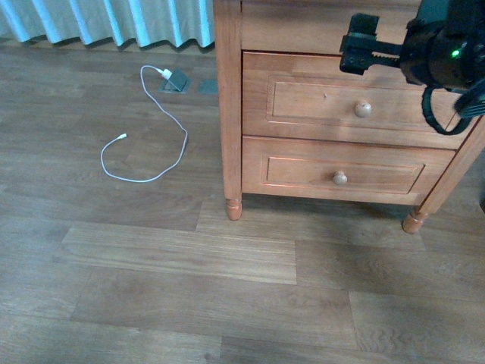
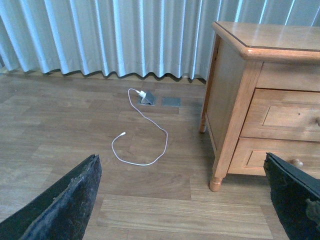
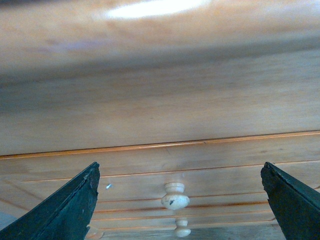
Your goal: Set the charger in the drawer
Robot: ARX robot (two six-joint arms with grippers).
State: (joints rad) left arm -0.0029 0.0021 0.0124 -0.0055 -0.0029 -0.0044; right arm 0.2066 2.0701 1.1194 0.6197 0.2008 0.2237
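Front view shows the right claw [image 1: 362, 47] raised in front of the wooden nightstand [image 1: 229, 114], above and to the right of the round knob [image 1: 363, 109] on the drawer [image 1: 311, 102]. That drawer is closed, and so is the shallower lower drawer [image 1: 303, 171] beneath it, well below the claw. In the right wrist view the two dark fingers [image 3: 65, 210] stand wide apart with nothing between them, and the pale knob [image 3: 174, 196] sits between them, further off, not touched. The charger with its white cable shows in the front and left wrist views, plugged in at a grey floor socket.

The left claw [image 2: 182, 200] is out of the front view. Its wrist view shows its fingers [image 2: 62, 205] spread wide and empty over the wooden floor [image 2: 60, 120]. Ahead of it, well apart, a thin white cable [image 2: 145, 135] lies looped on the floor, one end plugged with a small white plug [image 2: 142, 94] at a grey floor socket [image 2: 148, 99] near the pale curtain [image 2: 100, 35]. The nightstand stands beside the cable.
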